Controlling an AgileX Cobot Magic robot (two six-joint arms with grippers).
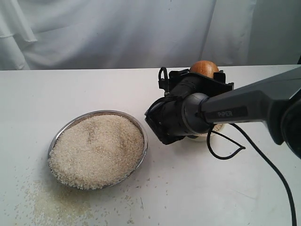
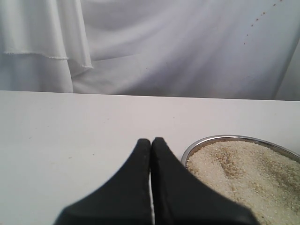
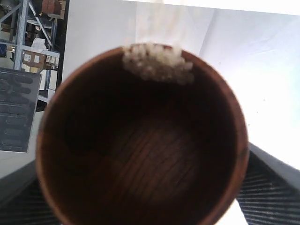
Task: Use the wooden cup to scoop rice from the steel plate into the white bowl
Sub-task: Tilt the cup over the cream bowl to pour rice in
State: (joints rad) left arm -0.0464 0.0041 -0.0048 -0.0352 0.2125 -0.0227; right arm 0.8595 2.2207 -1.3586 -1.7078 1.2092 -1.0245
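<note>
The steel plate (image 1: 55,139) sits left of centre, heaped with rice (image 1: 96,150). My right gripper (image 1: 202,76) is shut on the wooden cup (image 1: 204,68), which is held up and tipped over. In the right wrist view the cup's (image 3: 140,154) dark inside is nearly empty, with a last clump of rice (image 3: 157,63) sliding over its rim. Only a sliver of the white bowl (image 1: 215,129) shows below, behind the arm. My left gripper (image 2: 151,141) is shut on nothing, high over the table well short of the plate.
Loose grains (image 1: 51,202) lie scattered on the table in front of the plate. A black cable (image 1: 230,151) loops from the right arm onto the table. A white cloth backdrop (image 1: 117,33) hangs behind.
</note>
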